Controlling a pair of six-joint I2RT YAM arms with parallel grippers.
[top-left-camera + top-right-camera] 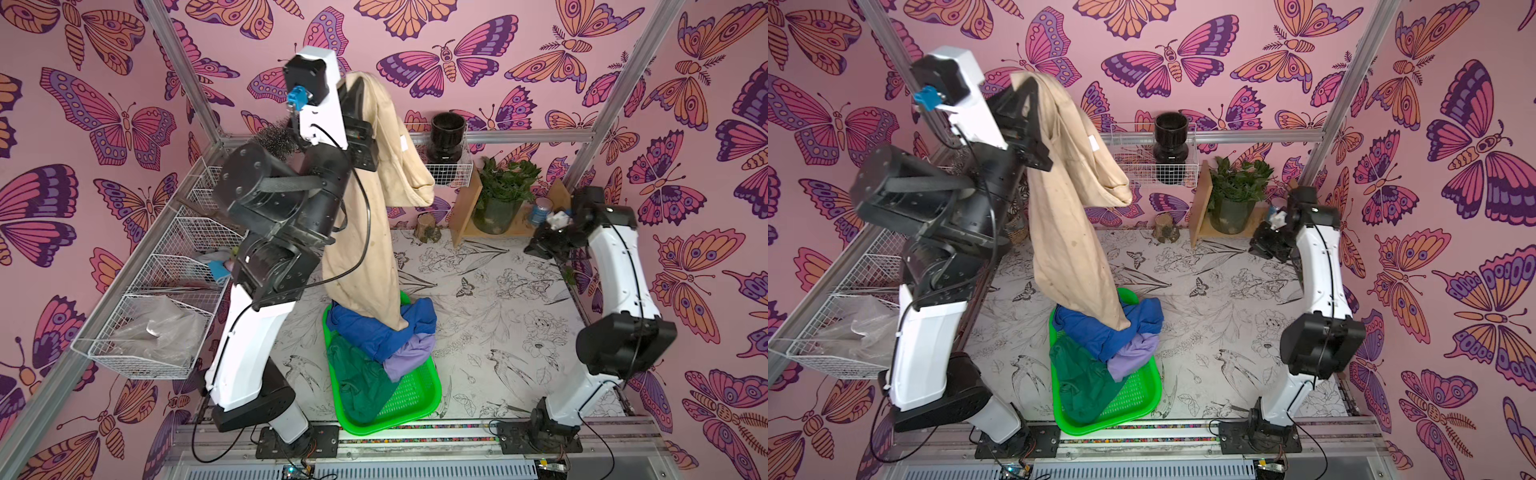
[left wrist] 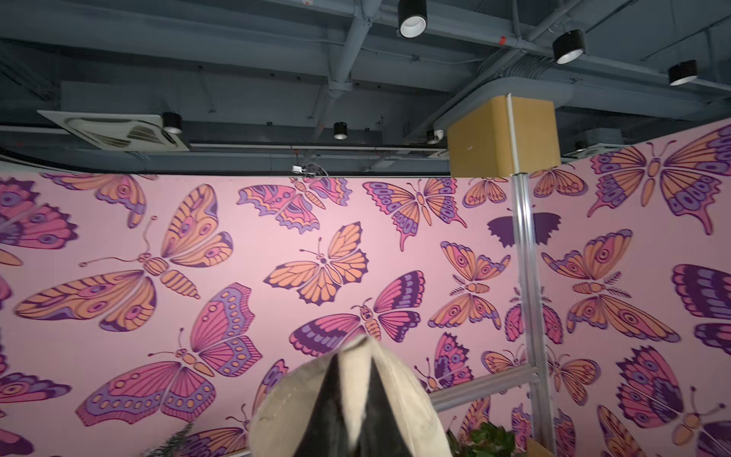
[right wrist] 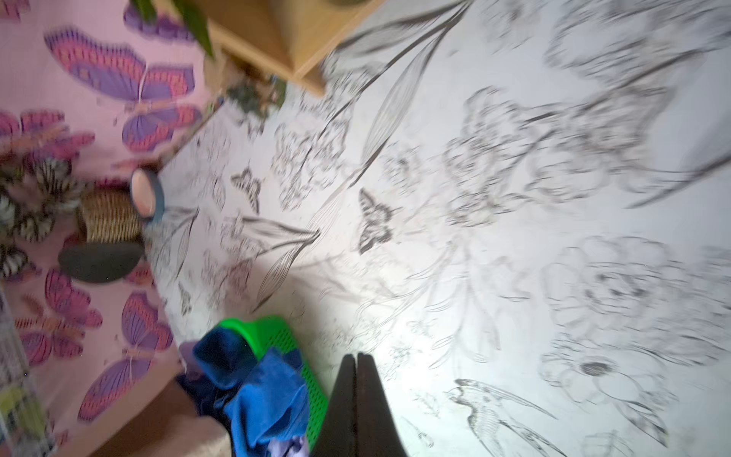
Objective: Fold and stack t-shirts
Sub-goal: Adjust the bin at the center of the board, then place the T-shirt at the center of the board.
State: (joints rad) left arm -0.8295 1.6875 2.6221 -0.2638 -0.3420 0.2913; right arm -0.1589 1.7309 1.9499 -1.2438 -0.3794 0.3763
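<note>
My left gripper (image 1: 362, 80) (image 1: 1027, 83) (image 2: 353, 350) is raised high near the back wall, shut on a fold of the beige t-shirt (image 1: 357, 249) (image 1: 1067, 232) (image 2: 403, 395). The shirt hangs down in a long drape, and its lower end touches the pile in the green basket (image 1: 411, 399) (image 1: 1138, 395) (image 3: 273, 332). In that pile lie a blue t-shirt (image 1: 374, 328) (image 1: 1096, 328) (image 3: 269, 395), a lavender one (image 1: 409, 353) (image 1: 1133, 351) and a dark green one (image 1: 357, 378) (image 1: 1079, 382). My right gripper (image 1: 540, 249) (image 1: 1262, 249) (image 3: 356, 358) is shut and empty, well above the table at the back right.
White wire baskets (image 1: 166, 291) line the left wall. At the back are a black vase (image 1: 446, 137) in a wire shelf, a potted plant (image 1: 503, 195) on a wooden stand (image 1: 465, 212) and a small stump (image 1: 428, 226). The flower-printed table (image 1: 498, 311) lies right of the basket.
</note>
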